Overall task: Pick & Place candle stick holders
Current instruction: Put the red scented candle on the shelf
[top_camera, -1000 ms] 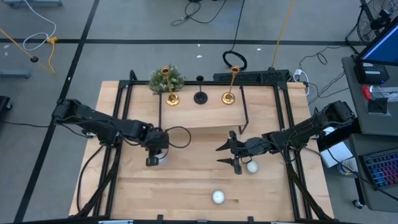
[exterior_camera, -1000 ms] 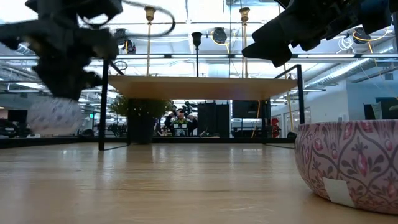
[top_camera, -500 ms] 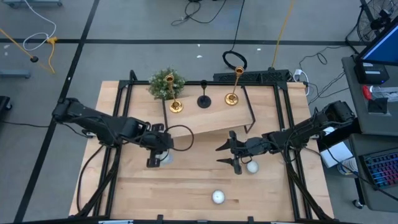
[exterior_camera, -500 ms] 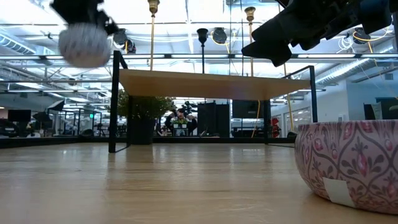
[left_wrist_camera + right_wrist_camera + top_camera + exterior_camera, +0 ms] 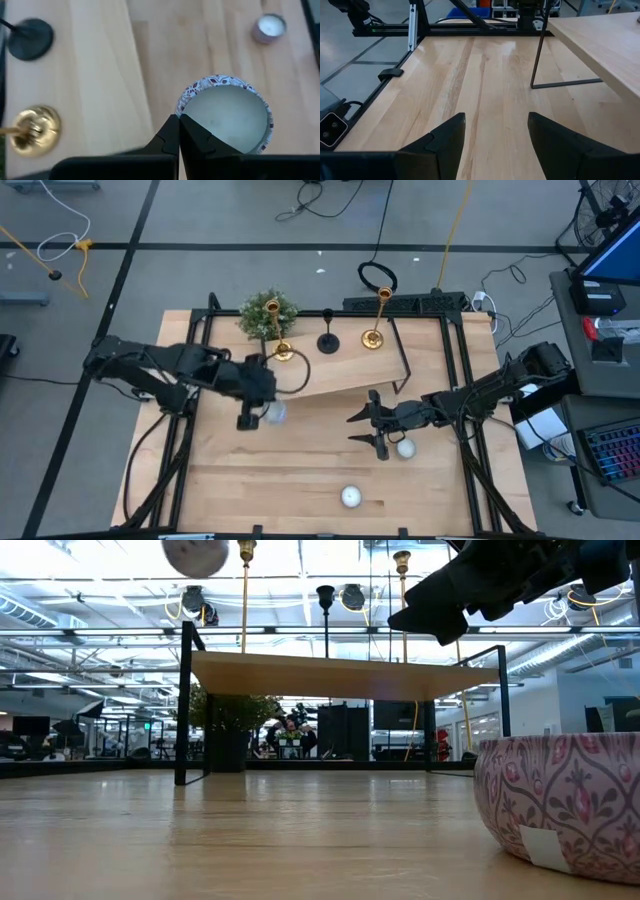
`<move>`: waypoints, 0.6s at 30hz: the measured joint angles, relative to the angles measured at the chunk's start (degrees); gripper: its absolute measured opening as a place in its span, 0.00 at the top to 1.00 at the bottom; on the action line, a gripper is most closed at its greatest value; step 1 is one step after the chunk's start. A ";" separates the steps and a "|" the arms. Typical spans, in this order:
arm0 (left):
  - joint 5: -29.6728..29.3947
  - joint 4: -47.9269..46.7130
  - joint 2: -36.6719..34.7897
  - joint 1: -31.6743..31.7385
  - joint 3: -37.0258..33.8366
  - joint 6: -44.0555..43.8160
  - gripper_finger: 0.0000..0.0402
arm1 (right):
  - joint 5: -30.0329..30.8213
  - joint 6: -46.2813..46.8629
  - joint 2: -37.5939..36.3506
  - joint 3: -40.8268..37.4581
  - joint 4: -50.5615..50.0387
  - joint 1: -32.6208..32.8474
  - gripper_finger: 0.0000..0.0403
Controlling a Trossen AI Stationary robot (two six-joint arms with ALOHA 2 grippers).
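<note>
1. High view: a small wooden shelf [image 5: 335, 370] stands at the back of the table [image 5: 300, 470], and it sits crooked. On it are three candle stick holders: a gold one [image 5: 281, 350] by the green plant [image 5: 266, 313], a black one [image 5: 327, 340] in the middle, and another gold one [image 5: 373, 335]. The left gripper [image 5: 252, 408] is just in front of the shelf's left end and holds a little round tin [image 5: 272, 413]. The right gripper [image 5: 362, 430] waits over the middle of the table, next to a second tin [image 5: 405, 447]. A third tin [image 5: 350, 497] sits near the front edge.

2. Low view: the held tin [image 5: 195, 554] is up high, above the shelf top [image 5: 340, 675]. The three stems stand on the shelf. A patterned tin [image 5: 560, 800] is close by on the right.

3. Left wrist view: the dark fingers [image 5: 170, 140] are pressed together, pinching the rim of the tin [image 5: 225, 120]. The black base [image 5: 30, 39] and a gold base [image 5: 35, 129] show on the shelf.

4. Right wrist view: the two fingers [image 5: 445, 137] are spread wide apart with nothing between them, over bare wood.
</note>
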 joint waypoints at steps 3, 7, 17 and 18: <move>-0.38 1.33 1.09 3.55 0.00 2.61 0.99 | -0.01 0.00 0.00 -0.02 0.64 0.00 0.47; -1.01 3.19 3.27 7.92 0.00 4.70 0.99 | -0.02 0.00 -0.02 -0.02 0.99 -0.02 0.47; -3.33 2.70 8.24 12.68 -0.01 5.82 0.98 | -0.03 0.02 0.00 -0.02 1.07 0.00 0.47; -3.19 2.64 8.37 12.71 -0.02 5.68 0.99 | -0.04 0.00 -0.02 -0.02 1.07 -0.02 0.47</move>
